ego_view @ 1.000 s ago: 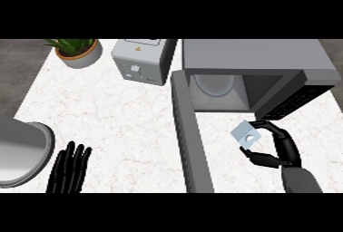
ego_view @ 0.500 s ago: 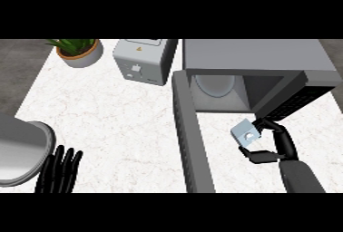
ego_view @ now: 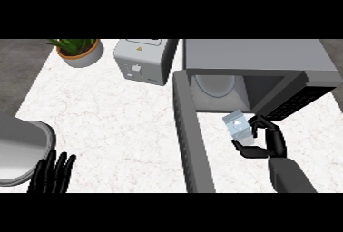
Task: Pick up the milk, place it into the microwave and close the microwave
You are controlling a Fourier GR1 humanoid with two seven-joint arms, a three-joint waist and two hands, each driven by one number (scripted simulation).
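My right hand has its fingers and thumb curled round the small pale-blue milk carton, which sits in my grasp, tilted, just in front of the mouth of the grey box-shaped microwave. So the pick-up looks done, and the carton is at the threshold but not yet inside, as far as I can judge: it shows against the front lip of the dark cavity, short of the round white turntable plate at the back. What is left is to carry the carton in over that lip, set it down on the plate, let go, draw my hand out, and swing the door to. The grey microwave door stands open on my left of the cavity, running down toward the lower edge of the view like a long wall; it hems my hand on that side, while the dark control panel slants in close on the other, so the way in is a fairly narrow channel straight ahead. My left hand rests at the lower left, fingers straight and up, holding nothing, beside the rim of a grey round plate. The white marbled tabletop between it and the door gives open room for reaching the door's outer face when closing.
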